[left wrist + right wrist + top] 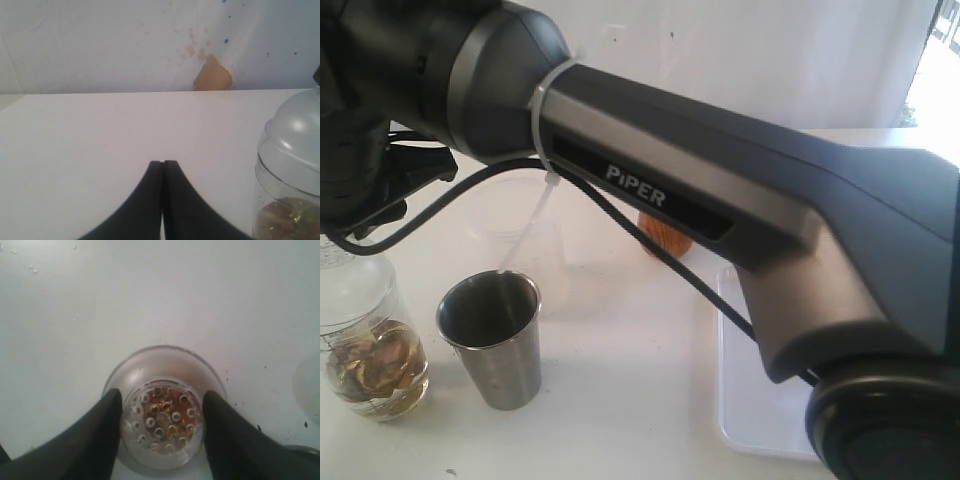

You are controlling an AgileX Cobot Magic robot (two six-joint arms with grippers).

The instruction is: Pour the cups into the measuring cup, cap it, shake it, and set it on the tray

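Spanning the exterior view from lower right to upper left, the grey-and-black right arm [720, 190] hides much of the scene. Its far end is a dark mass above the clear plastic cylindrical measuring cup [365, 330]. That cup stands upright on the white table [620, 400] at the left edge, with amber liquid and brownish pieces at its bottom. Just beside it stands the tapered stainless-steel tumbler [492, 340], upright. Behind the tumbler is a frosted plastic cup [515, 225]. The small brown wooden cup [665, 238] sits farther back, mostly hidden by the arm. The shallow white rectangular tray [760, 410] lies to the right, partly under the arm and well apart from the measuring cup.

Left wrist view: the left gripper [162, 165] has its black jaws clenched together with nothing between them, over bare table. The measuring cup [290, 200] shows at the frame edge, wearing a clear domed lid [295, 125]. A tan patch [212, 76] marks the white wall behind.

Right wrist view: the camera looks straight down on the lid [165, 365]. The right gripper [162, 395] has its jaws pressed against either side of the lid's perforated crown, grasping it. Brown contents show through the holes.
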